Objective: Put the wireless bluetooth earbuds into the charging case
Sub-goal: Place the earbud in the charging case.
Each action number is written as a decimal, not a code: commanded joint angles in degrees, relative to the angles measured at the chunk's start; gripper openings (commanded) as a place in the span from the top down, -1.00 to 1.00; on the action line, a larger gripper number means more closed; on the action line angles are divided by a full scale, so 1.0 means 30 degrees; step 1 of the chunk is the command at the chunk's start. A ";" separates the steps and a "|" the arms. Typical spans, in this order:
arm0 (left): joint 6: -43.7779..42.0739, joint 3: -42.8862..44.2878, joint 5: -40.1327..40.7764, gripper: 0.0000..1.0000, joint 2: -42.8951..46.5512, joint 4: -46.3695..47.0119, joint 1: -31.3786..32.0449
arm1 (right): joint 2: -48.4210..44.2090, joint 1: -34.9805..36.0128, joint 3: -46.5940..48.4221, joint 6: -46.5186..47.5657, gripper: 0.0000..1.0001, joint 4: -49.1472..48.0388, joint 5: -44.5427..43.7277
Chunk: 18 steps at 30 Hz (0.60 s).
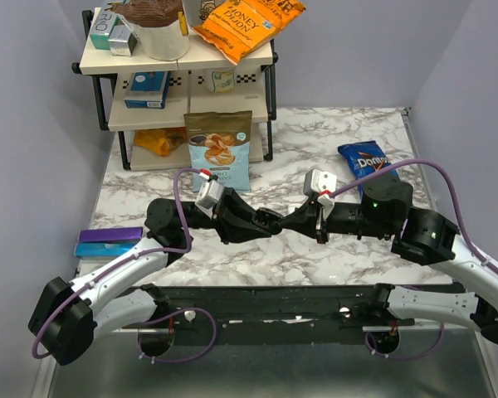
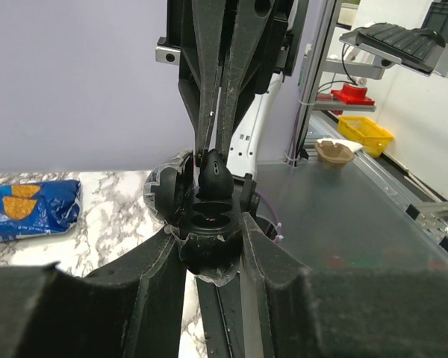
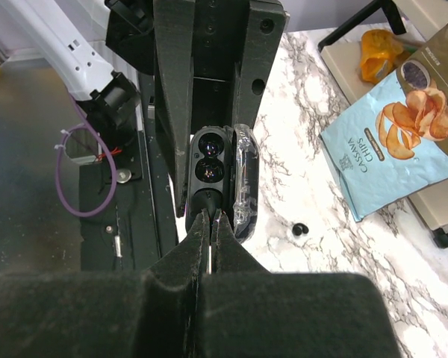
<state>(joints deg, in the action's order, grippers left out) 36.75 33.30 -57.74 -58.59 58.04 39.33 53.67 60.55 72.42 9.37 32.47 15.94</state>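
Observation:
The charging case (image 2: 209,257) is a black oval shell, lid open to the left, two sockets facing up. My left gripper (image 2: 207,239) is shut on it, one finger on each side, holding it above the table's near edge. From the far side my right gripper (image 2: 211,153) is shut on one black earbud (image 2: 215,177), which sits at the case's far socket, touching its rim. In the right wrist view that earbud (image 3: 207,200) lies just beyond my right gripper (image 3: 210,218), over the case (image 3: 213,168). Another earbud (image 3: 299,229) lies on the marble. Both grippers meet mid-table (image 1: 280,222).
A blue Doritos bag (image 1: 363,159) lies at the right rear. A light-blue cassava chips bag (image 1: 220,149) leans against a three-tier shelf rack (image 1: 116,112) loaded with snacks. A purple and blue box (image 1: 108,242) sits at the left edge.

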 commanded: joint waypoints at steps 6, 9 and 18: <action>-0.1001 0.0502 0.0787 1.00 0.0632 -0.0128 -0.0103 | -0.0019 0.0206 -0.0586 -0.0251 0.99 0.0193 0.0193; -0.1147 0.0502 0.1051 1.00 0.0691 -0.0187 -0.0103 | 0.0069 0.0235 -0.0557 -0.0280 0.99 0.0310 0.0251; -0.1440 0.0385 0.1666 1.00 0.0955 -0.0363 -0.0103 | 0.0010 0.0235 -0.0528 -0.0573 0.72 0.0368 -0.0275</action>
<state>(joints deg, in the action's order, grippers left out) 34.30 33.30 -55.96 -57.21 55.13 39.33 53.60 60.60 71.79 8.51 31.81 15.81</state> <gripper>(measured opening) 0.370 0.119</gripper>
